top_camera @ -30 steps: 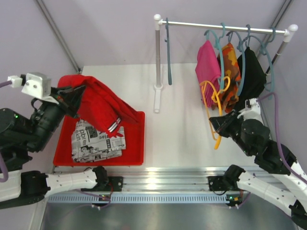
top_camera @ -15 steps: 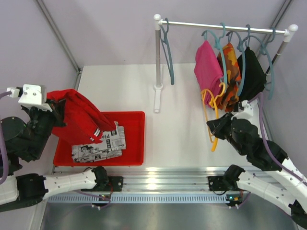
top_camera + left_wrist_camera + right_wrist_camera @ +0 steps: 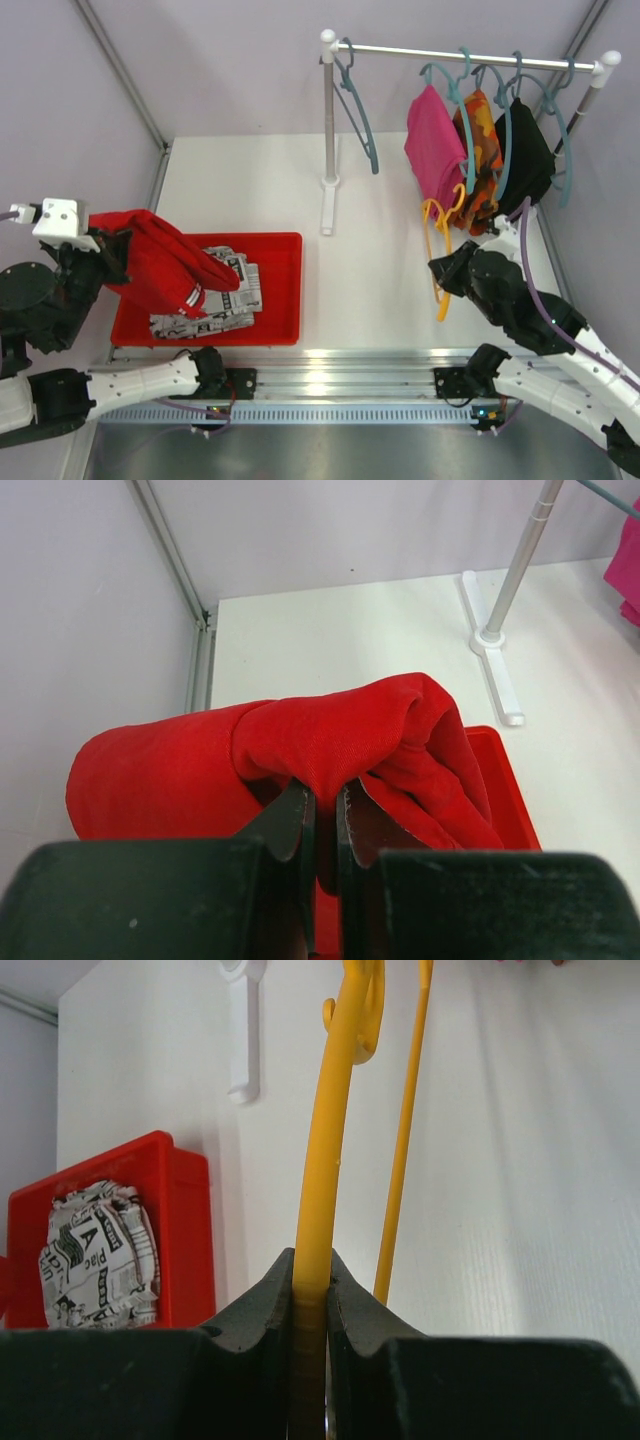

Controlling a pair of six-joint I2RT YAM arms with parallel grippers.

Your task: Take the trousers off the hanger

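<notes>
Two things are held: the left gripper pinches the soft red cloth trousers over the red plastic tray, and the right gripper squeezes a thin yellow plastic hanger. Next, I think, the red ones need dropping into the tray

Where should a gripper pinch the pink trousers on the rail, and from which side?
Probably the lower hanging edge of the pink trousers, approached from their left in the top view: that side hangs open, while the orange camouflage pair crowds the right.
</notes>
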